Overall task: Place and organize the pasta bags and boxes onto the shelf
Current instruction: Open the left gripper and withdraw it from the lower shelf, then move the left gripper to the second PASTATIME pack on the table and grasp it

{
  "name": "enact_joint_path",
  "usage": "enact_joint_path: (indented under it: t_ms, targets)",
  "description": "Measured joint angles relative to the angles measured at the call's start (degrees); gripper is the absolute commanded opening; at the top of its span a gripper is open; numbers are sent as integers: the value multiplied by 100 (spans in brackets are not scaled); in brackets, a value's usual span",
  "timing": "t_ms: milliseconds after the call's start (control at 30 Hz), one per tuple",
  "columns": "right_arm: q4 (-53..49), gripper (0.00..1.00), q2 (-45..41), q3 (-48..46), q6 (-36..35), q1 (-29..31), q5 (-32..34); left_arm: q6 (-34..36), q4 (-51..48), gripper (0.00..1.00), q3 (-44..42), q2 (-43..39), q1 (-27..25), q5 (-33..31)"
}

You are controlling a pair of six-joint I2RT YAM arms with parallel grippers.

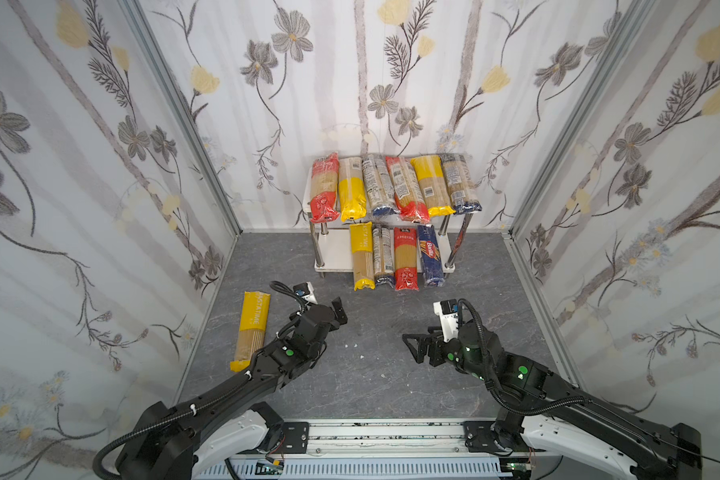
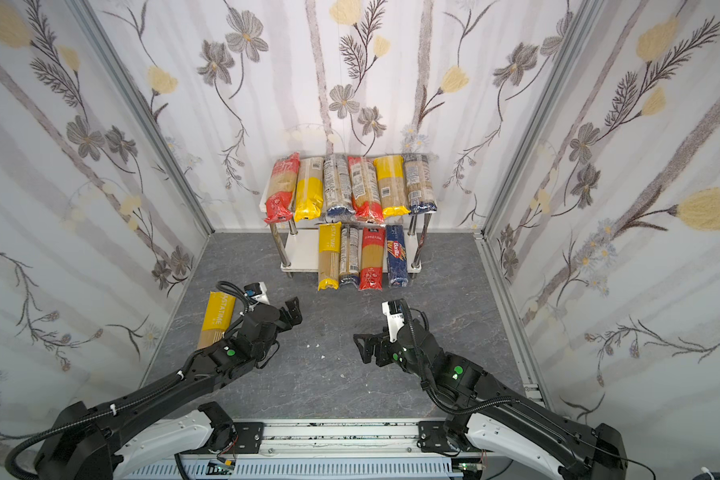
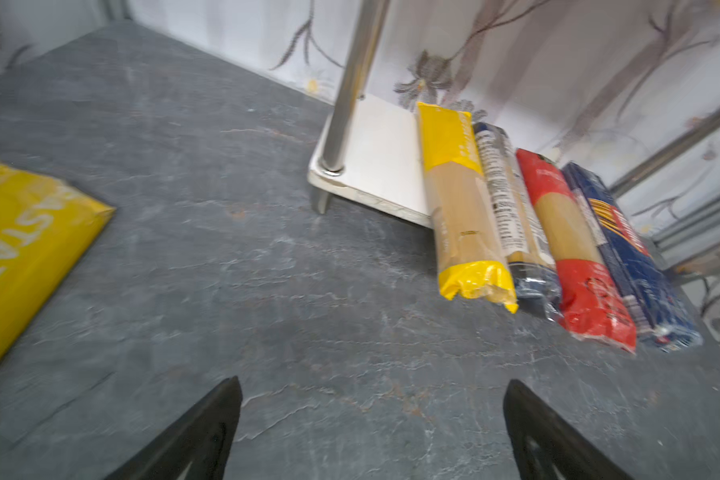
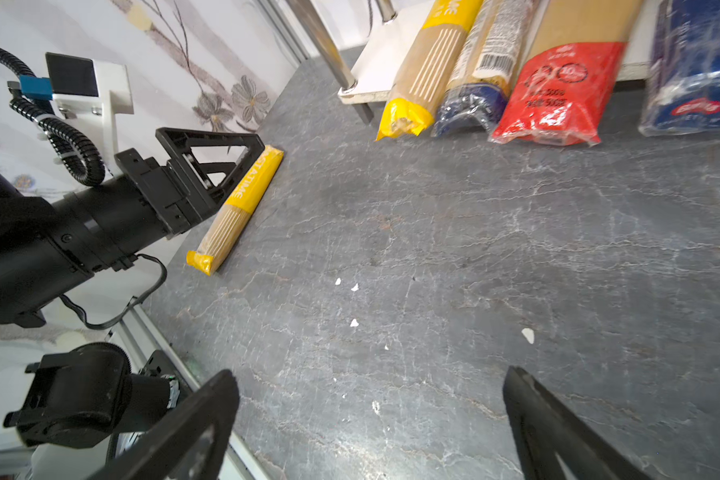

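Observation:
The shelf (image 1: 336, 249) (image 2: 304, 249) stands against the back wall. Its top board carries several pasta bags side by side (image 1: 393, 189). On the lower board (image 3: 385, 158) lie a yellow bag (image 1: 361, 257), a dark-ended bag (image 1: 382, 255), a red bag (image 1: 405, 259) and the blue Barilla box (image 1: 431, 257); they overhang its front edge. One more yellow bag (image 1: 252, 330) (image 2: 217, 318) (image 3: 26, 257) (image 4: 238, 208) lies on the floor by the left wall. My left gripper (image 1: 339, 311) (image 3: 373, 381) hovers open and empty just right of that bag. My right gripper (image 1: 410, 349) (image 4: 371, 372) is open and empty over bare floor.
Small white crumbs (image 1: 354, 345) (image 4: 354, 286) dot the grey floor between the arms. Floral walls with aluminium posts (image 1: 184, 116) close in the left, back and right sides. The arms' mounting rail (image 1: 383, 436) runs along the front.

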Motion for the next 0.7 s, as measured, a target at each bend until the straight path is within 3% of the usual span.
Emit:
enact_joint_path:
  t_ms: [267,433,700]
  targets:
    - [376,100,809,487,116,297,-175,-944,-1419,100,-334,-549,1213,46]
    - [533,100,1224,859,33,295,-483,-1008,-1633,100,-334,-341,2479,389]
    - [752,100,1620,1073,-162,-201,-1147,-1034,-1707,100,-291,302,3821,621]
